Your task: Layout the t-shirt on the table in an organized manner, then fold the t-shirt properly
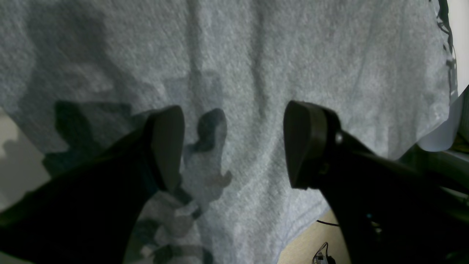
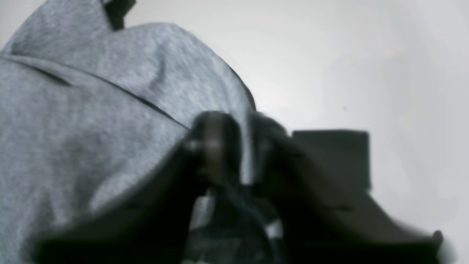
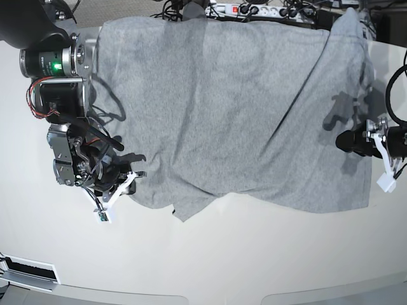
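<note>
Grey cotton covers much of the table [image 3: 210, 254]: the t-shirt [image 3: 229, 108] lies spread across the far half of the glossy off-white top, its far edge reaching the table's back rim by a power strip [image 3: 245, 9]. At one side edge of the shirt the right gripper [image 2: 245, 146] is closing its jaws on a raised fold of the fabric, a dark seam running just beside them. At the opposite side of the shirt the left gripper [image 1: 234, 146] hangs over the cloth with its jaws spread wide, holding nothing.
</note>
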Available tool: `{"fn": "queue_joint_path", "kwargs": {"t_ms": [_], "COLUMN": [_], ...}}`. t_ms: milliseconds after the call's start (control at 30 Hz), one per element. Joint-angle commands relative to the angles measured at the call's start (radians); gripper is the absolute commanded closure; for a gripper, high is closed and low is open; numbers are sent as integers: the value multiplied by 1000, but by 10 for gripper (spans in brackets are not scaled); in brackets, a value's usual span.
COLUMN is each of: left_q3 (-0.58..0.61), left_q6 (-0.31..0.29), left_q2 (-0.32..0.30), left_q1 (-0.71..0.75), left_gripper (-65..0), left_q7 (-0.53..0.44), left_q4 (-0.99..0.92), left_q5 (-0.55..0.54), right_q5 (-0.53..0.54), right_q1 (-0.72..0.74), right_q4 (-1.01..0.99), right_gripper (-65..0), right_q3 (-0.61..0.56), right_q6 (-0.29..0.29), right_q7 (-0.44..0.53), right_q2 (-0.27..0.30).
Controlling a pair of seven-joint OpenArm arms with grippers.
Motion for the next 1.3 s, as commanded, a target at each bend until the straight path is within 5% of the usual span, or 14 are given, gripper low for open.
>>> {"fn": "queue_joint_path", "kwargs": {"t_ms": [0,67,167,433,633,733,1000,1267], "left_q3": [-13,-13,-13,-13,-13,-13,-13,-13], "left_q6": [-6,-6,-6,-7,-6,2,172,175], "left_q2": [-27,-27,-27,-27,-27,-26,26,173], "left_q1": [-19,-19,-19,-19,-20,-23,-106,-205], "left_gripper": [-429,-429,-429,-429,-429,-429,-429,-429], "left_q7": [-16,-16,-16,-17,-29,-84,-298,-481], "left_q4": [13,13,13,13,13,13,5,-240], "left_q5": [-19,-19,-18,-16,-13,42,272,450], "right_q5": [-3,-8,0,-1,-62,-61,-53,-54], "right_q1": [45,58,61,60,26,-4,-51,-56], "right_q4": [14,22,82,219,219,219,219,219], "right_gripper": [0,0,0,0,0,0,0,0], "right_q3": [3,4,4,5,5,5,5,5], "right_q6": [34,88,70,-182,-375,-342,-213,-187], "right_q7": [29,15,-40,-246,-326,-326,-322,-322], "right_q2": [9,14,32,115,127,128,128,128]}}
